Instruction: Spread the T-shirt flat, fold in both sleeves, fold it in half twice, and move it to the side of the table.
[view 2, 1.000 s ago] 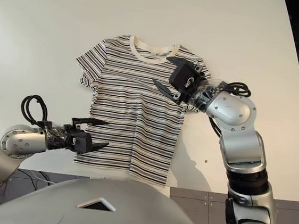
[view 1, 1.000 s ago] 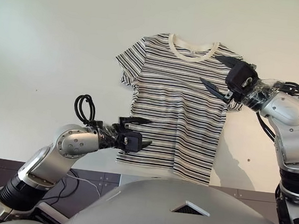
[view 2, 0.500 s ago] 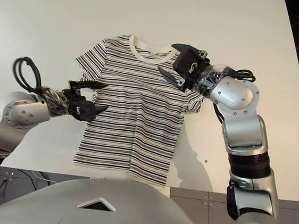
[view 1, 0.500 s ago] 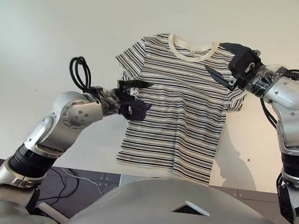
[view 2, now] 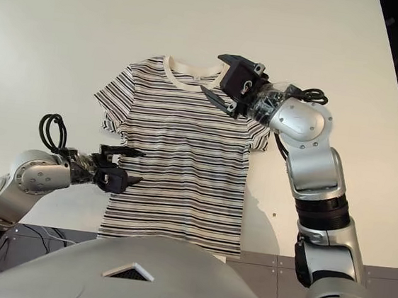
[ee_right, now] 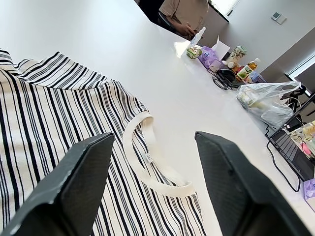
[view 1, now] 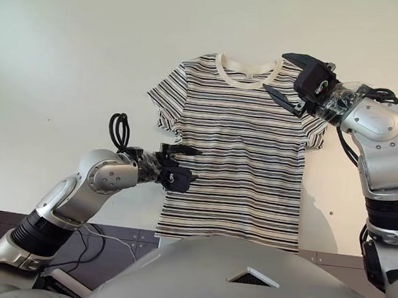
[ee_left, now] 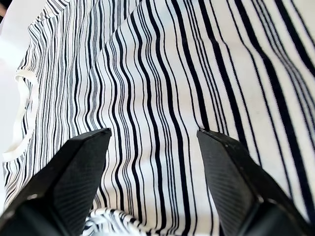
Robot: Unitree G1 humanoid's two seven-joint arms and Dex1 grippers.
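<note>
legible text: none | T-shirt neck tag: too small to read | bottles: labels unreadable

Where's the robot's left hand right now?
In the eye views, the left hand is open over the T-shirt's edge on the robot's left, below that sleeve.
</note>
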